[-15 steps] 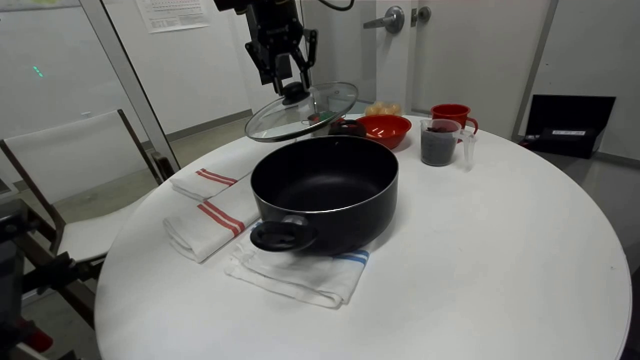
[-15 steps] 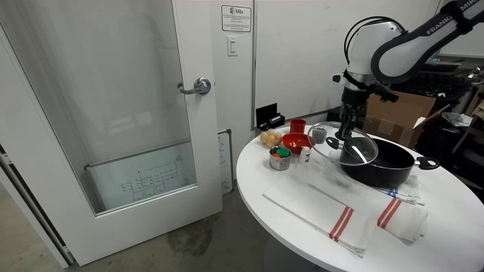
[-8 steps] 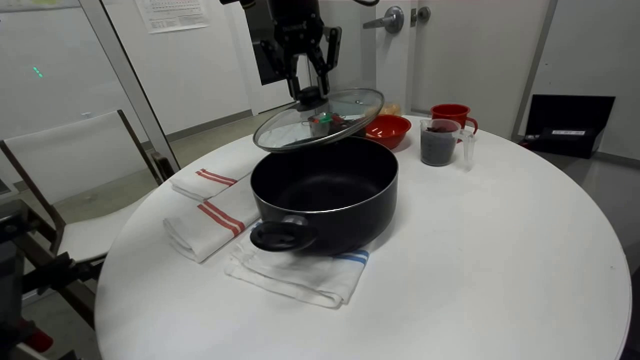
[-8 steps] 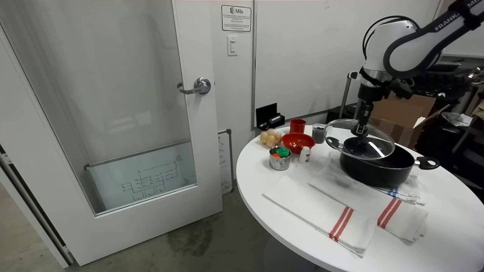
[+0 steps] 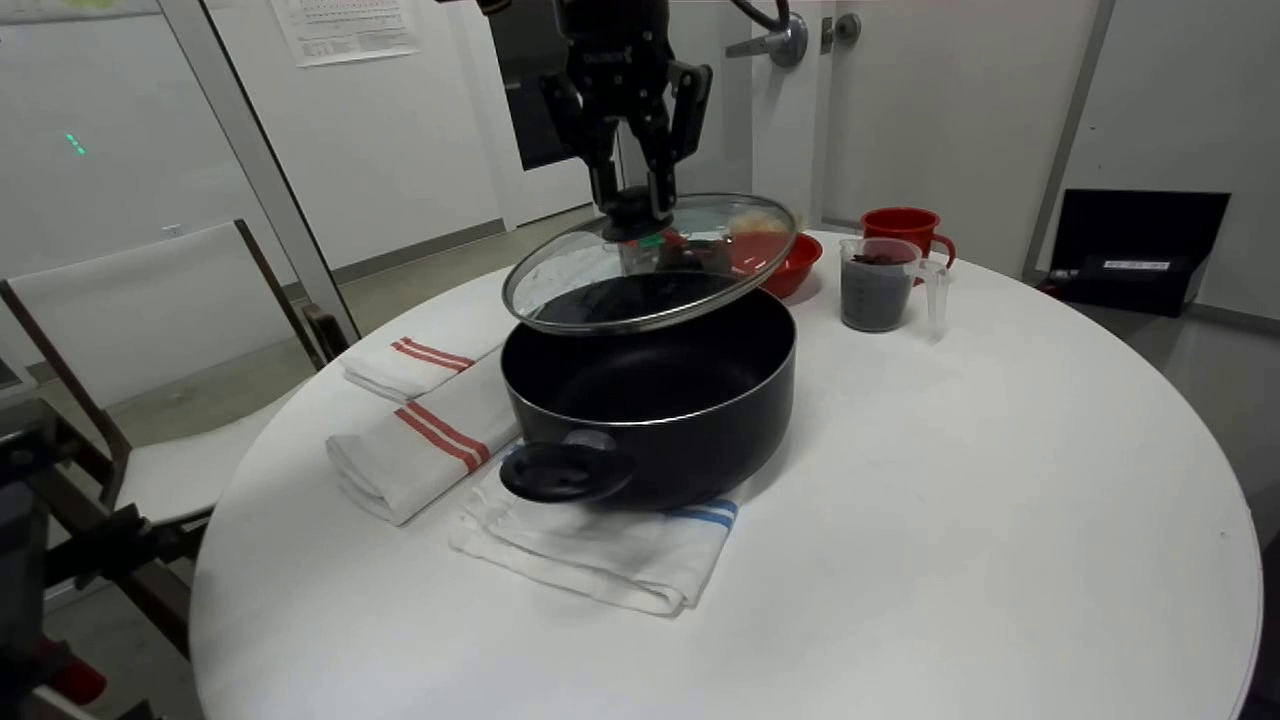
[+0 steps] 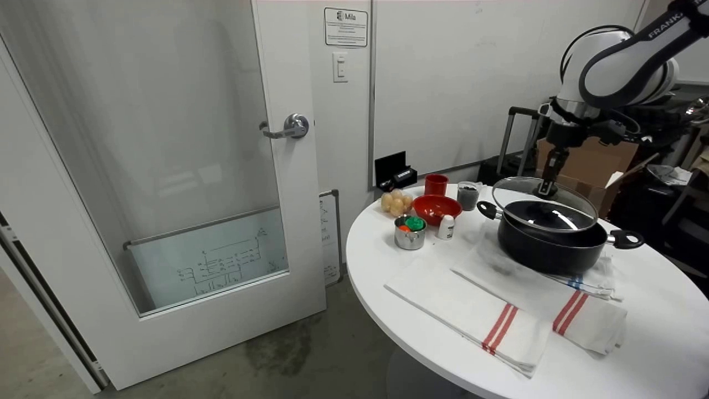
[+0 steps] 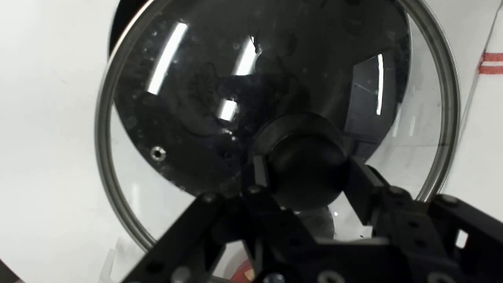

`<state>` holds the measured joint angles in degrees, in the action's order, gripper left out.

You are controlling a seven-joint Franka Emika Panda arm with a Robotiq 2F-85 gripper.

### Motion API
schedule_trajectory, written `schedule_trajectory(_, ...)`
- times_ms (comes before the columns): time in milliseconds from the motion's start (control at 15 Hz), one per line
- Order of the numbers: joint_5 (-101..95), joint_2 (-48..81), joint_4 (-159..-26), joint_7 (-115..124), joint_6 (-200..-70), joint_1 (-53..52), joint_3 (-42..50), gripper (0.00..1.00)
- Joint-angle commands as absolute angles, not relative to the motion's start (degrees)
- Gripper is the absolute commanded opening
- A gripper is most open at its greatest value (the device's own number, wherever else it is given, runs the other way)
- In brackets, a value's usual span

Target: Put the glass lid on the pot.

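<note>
The glass lid [image 5: 585, 295] has a metal rim and a black knob. My gripper [image 5: 633, 195] is shut on the knob; the fingers are on both sides of it in the wrist view [image 7: 308, 173]. The lid hangs tilted above the black pot [image 5: 690, 450], its near edge lower. In an exterior view the lid [image 6: 559, 219] covers the left and far part of the pot [image 6: 554, 257], with the right part of the opening uncovered. Whether the lid's low edge touches the pot rim is unclear. In the wrist view the pot shows dark through the lid [image 7: 220, 157].
The pot stands on a white towel with blue stripes [image 5: 620, 570]. Red-striped towels [image 5: 430, 450] lie beside it. A red bowl [image 6: 435, 208], metal cup [image 6: 410, 239], white bottle [image 6: 446, 228], measuring cup [image 6: 468, 197], red mug [image 6: 436, 184] and pale round items [image 6: 396, 203] stand beyond the far handle.
My gripper has carried the lid from beside the pot's far handle to over the pot, moving right in both exterior views. The pot has not moved.
</note>
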<state>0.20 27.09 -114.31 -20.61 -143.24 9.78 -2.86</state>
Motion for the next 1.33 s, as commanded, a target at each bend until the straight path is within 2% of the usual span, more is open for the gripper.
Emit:
schedule_trajectory(0,3.7,23.9,-117.9,-19.9,-145.1,10.9,-3.0,0.25)
schedule_trajectory(1267,4.4,27.3,-116.8,-16.0,-144.5,10.8,-1.2,0.25)
